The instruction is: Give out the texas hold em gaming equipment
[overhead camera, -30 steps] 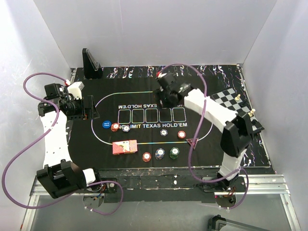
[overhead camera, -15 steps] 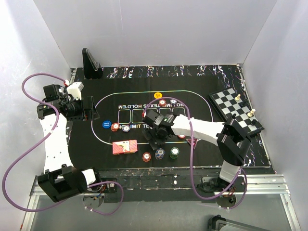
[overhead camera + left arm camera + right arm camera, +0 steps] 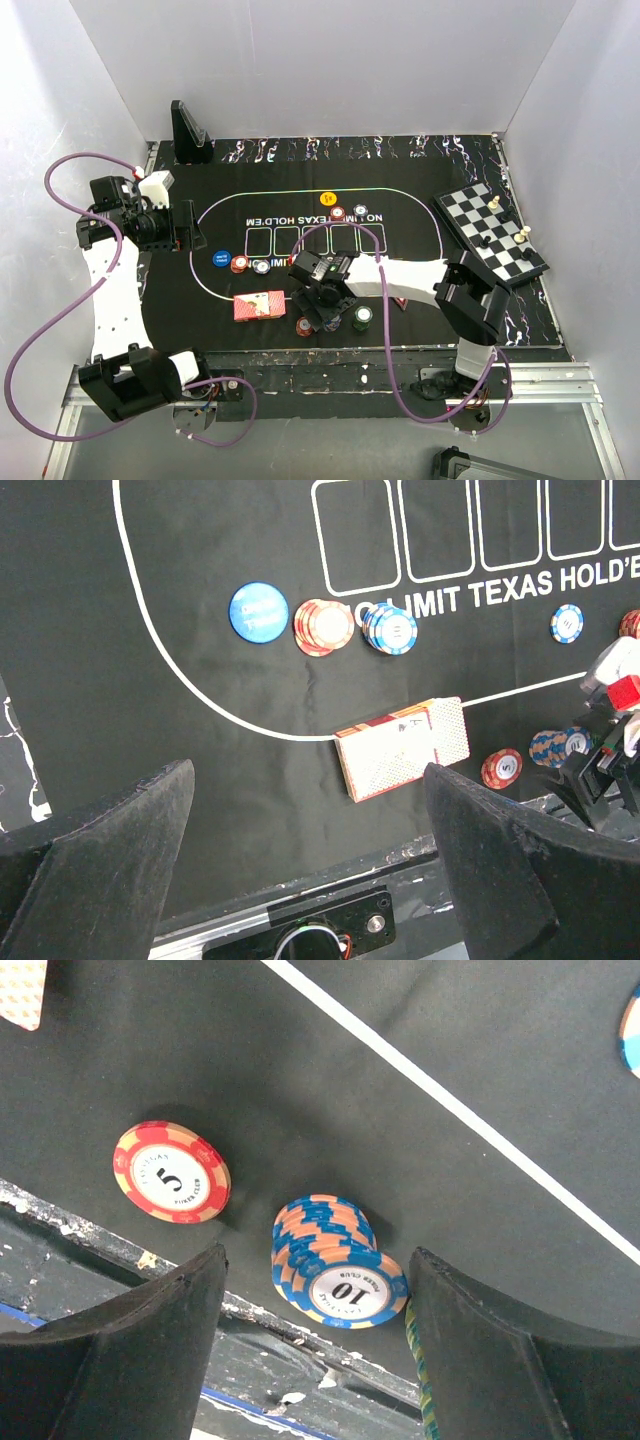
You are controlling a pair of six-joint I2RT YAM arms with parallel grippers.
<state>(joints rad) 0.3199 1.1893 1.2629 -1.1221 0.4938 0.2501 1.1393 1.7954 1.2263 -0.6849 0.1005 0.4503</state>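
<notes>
Hovering low at the near edge of the black mat (image 3: 415,240), the right gripper (image 3: 318,1252) had its jaws spread wide, one finger on each side of a leaning stack of blue-and-orange chips (image 3: 340,1275) with a "10" on top. A clear gap showed on the stack's left. The right finger sat just beside it, and I couldn't tell if they touched, but nothing was held. A red chip (image 3: 170,1172) stack marked "5" stood on the mat just left of that stack. Over on the left, the left gripper (image 3: 308,780) hung above the mat's left side with its jaws fully apart and nothing between them. Its camera looked down on the red-backed deck of cards (image 3: 405,748), which lay slightly fanned just outside the white oval line. A blue disc (image 3: 258,611), a red chip stack (image 3: 323,627) and a blue-and-white chip stack (image 3: 390,630) sat in a row beyond the deck. A green chip (image 3: 363,318) stack rested by the right gripper. The chessboard (image 3: 490,232) sat tilted at the right edge, with a black stand (image 3: 188,135) in the back-left corner and plain white walls (image 3: 320,60) all round.
</notes>
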